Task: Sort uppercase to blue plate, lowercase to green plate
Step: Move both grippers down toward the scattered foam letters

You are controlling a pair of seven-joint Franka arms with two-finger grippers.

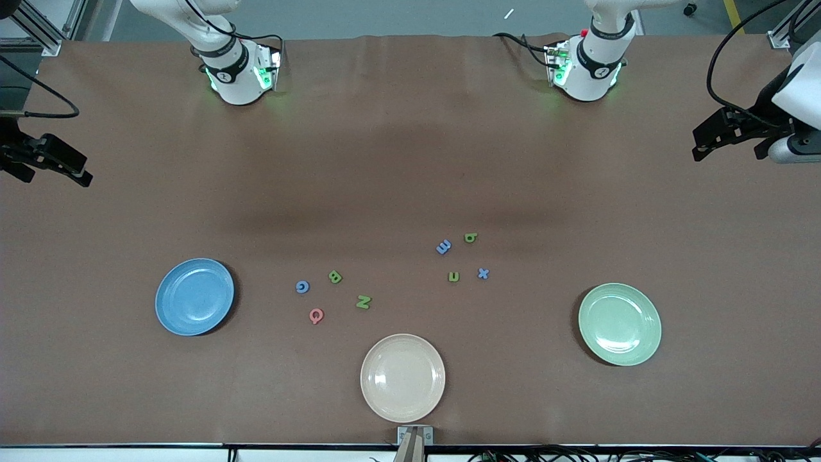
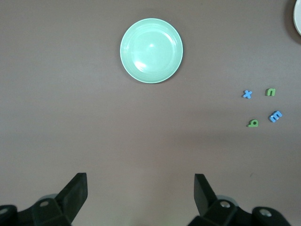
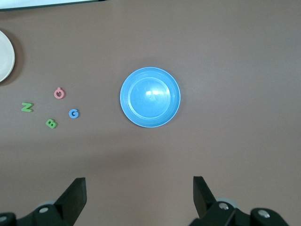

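Nothing is sorted yet: all eight letters lie on the brown desk [image 1: 410, 160] and all three plates are bare, so this looks like the very start of the job. The uppercase [image 1: 332, 295] (blue G, green B, green N, pink Q) sit clustered between the blue plate [image 1: 194, 296] and the middle of the desk, a little farther from the front camera than the beige plate [image 1: 402, 377]. The lowercase [image 1: 463, 256] (blue m, blue x and two green letters) are grouped toward the green plate [image 1: 619, 324]. The right claw [image 3: 139, 194] hangs high over the right arm's end of the desk, fingers spread wide and holding nothing; the left claw [image 2: 140, 193] waits likewise over the left arm's end, also wide and empty. The next move probably calls for one arm to descend on a single thin letter, pinching it off the flat surface without nudging its close neighbours
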